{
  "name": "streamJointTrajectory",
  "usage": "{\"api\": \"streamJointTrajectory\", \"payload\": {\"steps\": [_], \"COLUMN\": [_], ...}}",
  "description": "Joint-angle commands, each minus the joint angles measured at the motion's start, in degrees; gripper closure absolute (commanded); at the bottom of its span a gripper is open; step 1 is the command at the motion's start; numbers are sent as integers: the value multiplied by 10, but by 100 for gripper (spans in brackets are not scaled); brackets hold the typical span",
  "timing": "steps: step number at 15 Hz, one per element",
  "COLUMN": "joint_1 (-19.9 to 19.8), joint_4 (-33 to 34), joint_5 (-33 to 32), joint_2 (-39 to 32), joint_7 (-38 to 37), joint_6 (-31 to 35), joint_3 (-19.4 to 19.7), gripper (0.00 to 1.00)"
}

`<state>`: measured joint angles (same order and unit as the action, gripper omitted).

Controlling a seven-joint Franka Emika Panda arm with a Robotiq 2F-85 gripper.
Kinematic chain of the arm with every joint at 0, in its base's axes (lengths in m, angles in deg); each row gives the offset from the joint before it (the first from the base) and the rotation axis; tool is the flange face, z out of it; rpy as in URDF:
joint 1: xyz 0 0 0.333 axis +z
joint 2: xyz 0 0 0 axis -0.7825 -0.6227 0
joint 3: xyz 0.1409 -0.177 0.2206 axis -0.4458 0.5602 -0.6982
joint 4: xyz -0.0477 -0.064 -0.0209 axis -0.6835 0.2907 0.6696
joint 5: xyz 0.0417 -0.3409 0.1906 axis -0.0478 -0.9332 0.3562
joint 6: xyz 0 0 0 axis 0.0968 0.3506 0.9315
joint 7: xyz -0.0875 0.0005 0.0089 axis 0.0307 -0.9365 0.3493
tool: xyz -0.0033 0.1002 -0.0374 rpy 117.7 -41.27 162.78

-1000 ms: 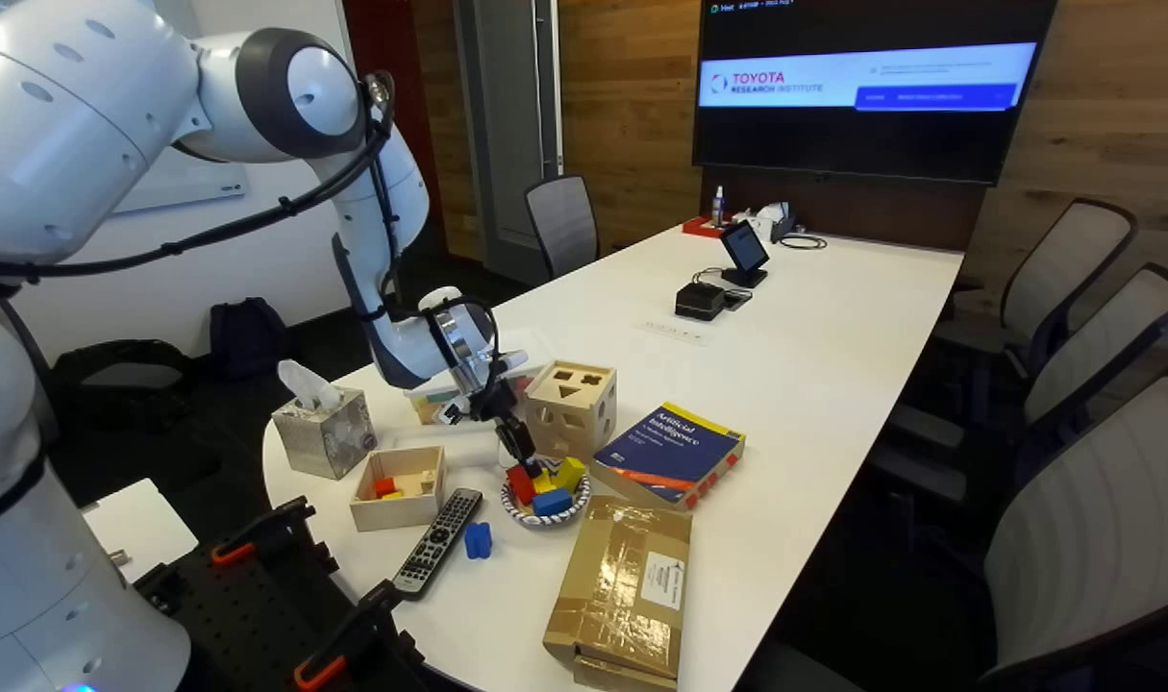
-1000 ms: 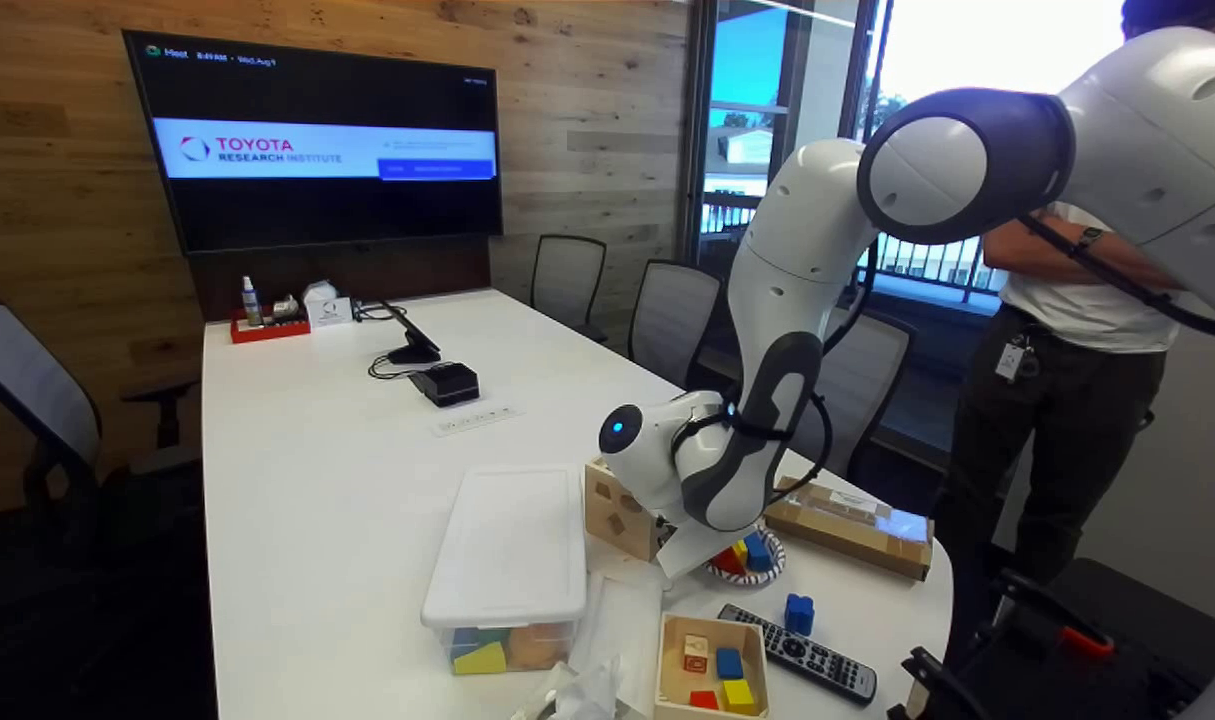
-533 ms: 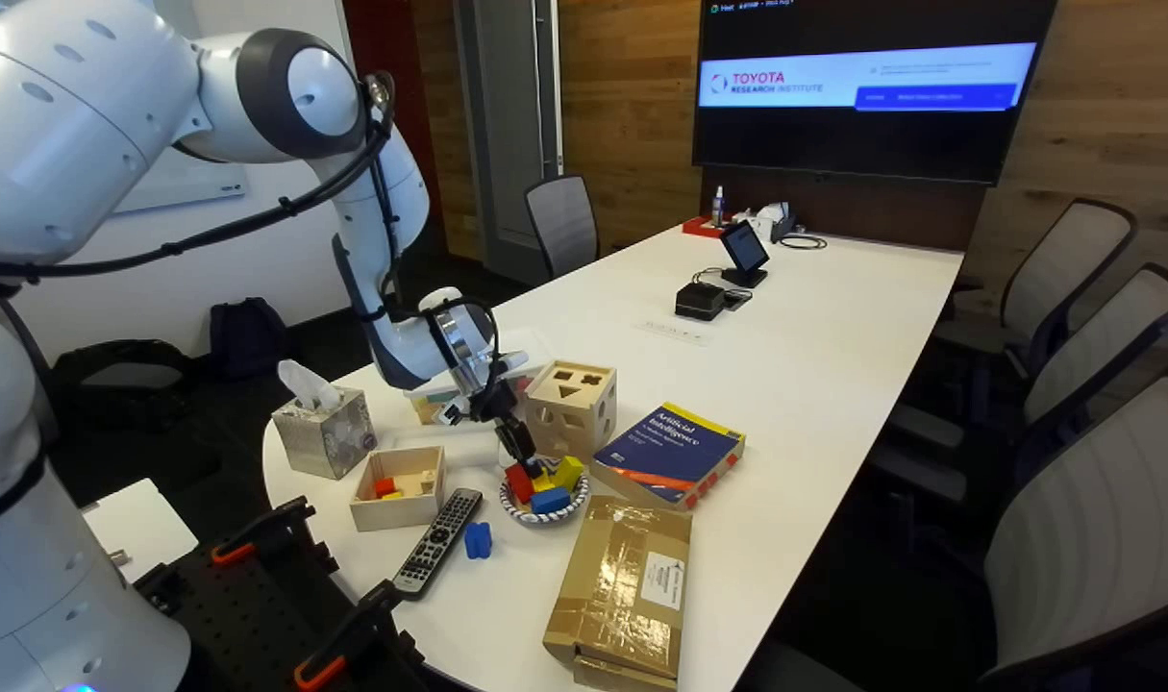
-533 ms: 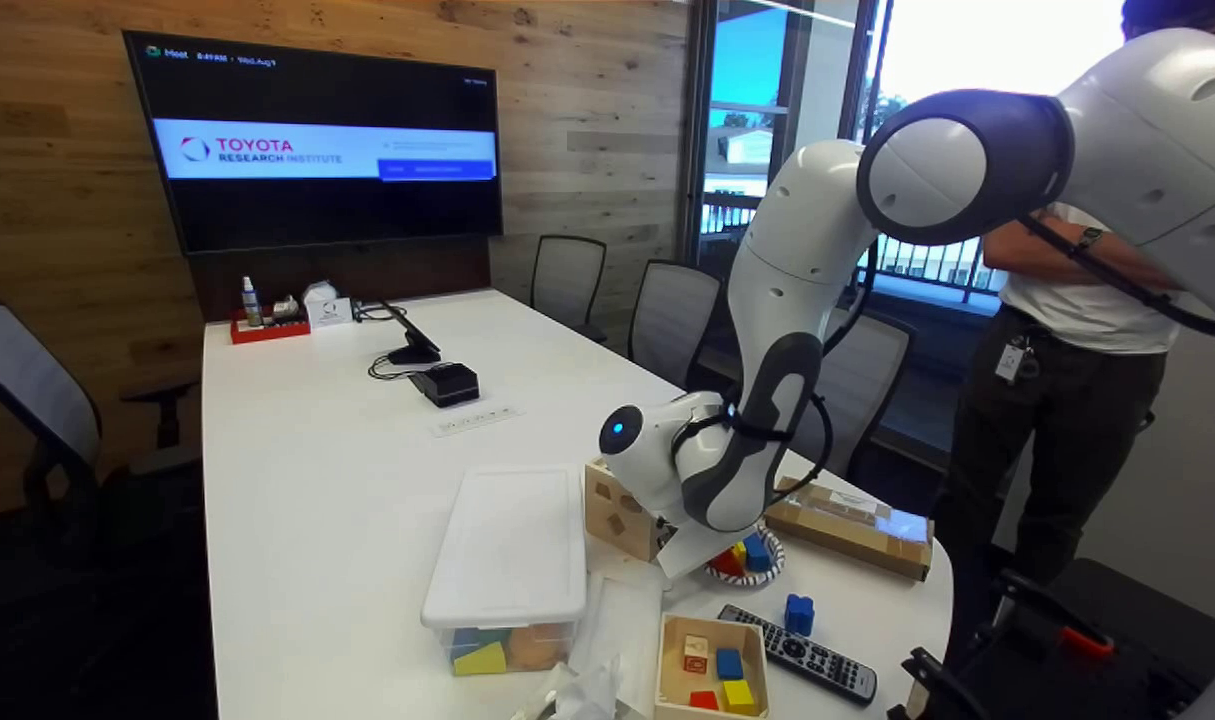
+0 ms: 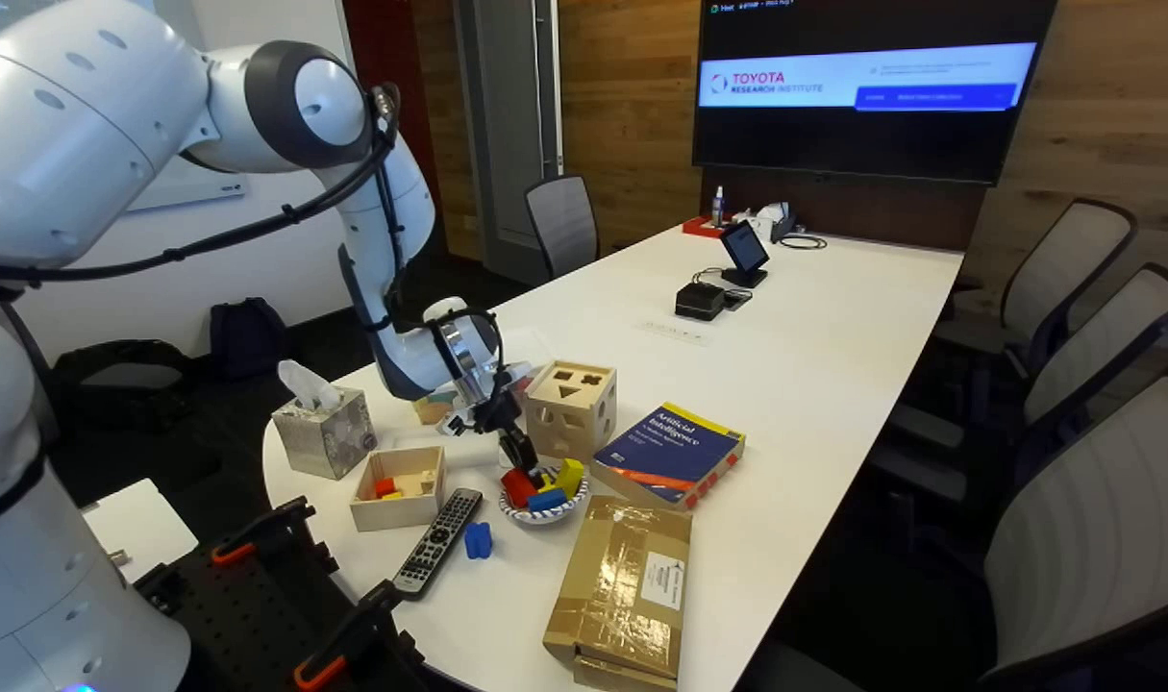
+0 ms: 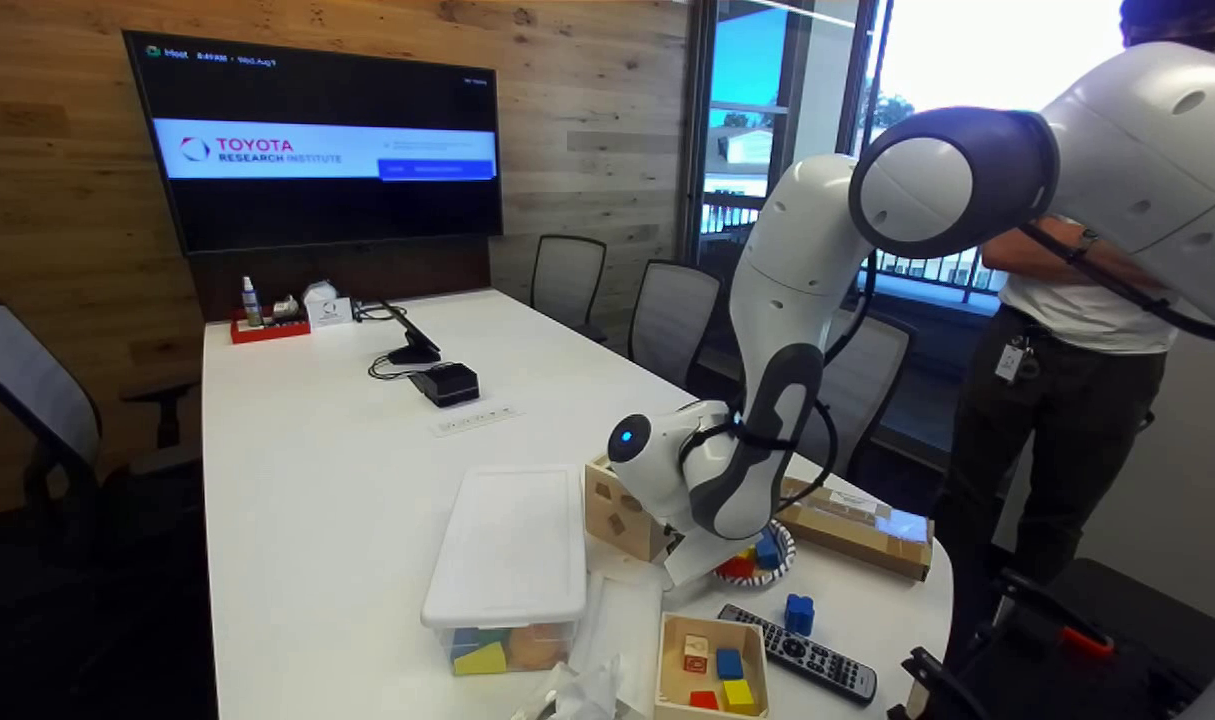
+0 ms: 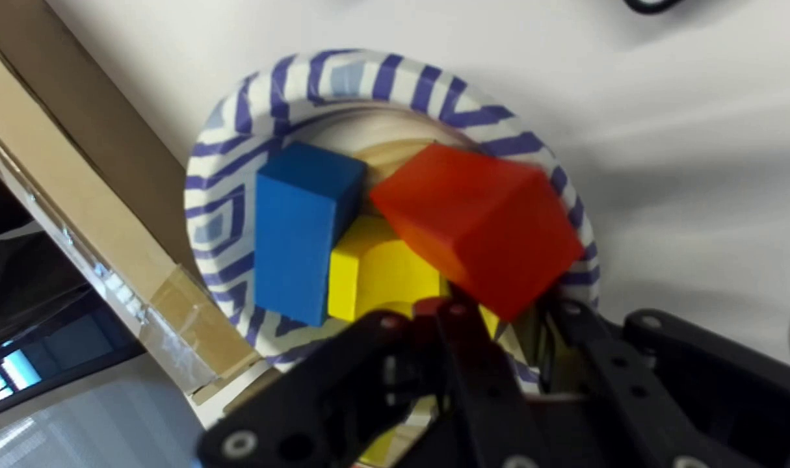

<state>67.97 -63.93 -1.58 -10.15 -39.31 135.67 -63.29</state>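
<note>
A paper bowl [image 7: 342, 78] with blue and white stripes holds several coloured blocks; its rim [image 5: 542, 516] also shows in an exterior view. My gripper [image 7: 513, 311] reaches down into it, jaws closed about a yellow block beside a tilted red block [image 7: 518, 240]. In an exterior view the gripper [image 5: 528, 468] comes down right against that red block [image 5: 518, 487]. Beside it in the bowl are a blue block [image 7: 294, 244] and a yellow block with a curved cut-out [image 7: 395, 276]. Another yellow block [image 5: 570, 474] leans on the rim. The fingers partly hide the bowl's near side.
Around the bowl stand a wooden shape cube [image 5: 569, 413], a thick book [image 5: 668, 452] and a taped cardboard box [image 5: 617, 596]. Nearby lie a remote [image 5: 439, 540], a blue piece [image 5: 479, 540] and a wooden tray [image 5: 398, 488]. A lidded plastic bin [image 6: 507, 560] is further along.
The arm has lowered slightly and shifted. The jaws have closed, the red block has turned, and the bowl has slid a little and appears to tip.
</note>
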Motion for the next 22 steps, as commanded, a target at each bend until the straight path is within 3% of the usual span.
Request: {"api": "streamJointTrajectory", "payload": {"steps": [1, 6, 13, 22], "joint_1": [-7, 1, -2, -4], "joint_4": [3, -20, -13, 9], "joint_5": [2, -10, -2, 12], "joint_2": [-3, 49, 113, 93], "joint_7": [6, 6, 47, 83], "joint_6": [25, 48, 30, 5], "joint_3": [5, 19, 10, 0], "gripper": [95, 95, 95, 95]}}
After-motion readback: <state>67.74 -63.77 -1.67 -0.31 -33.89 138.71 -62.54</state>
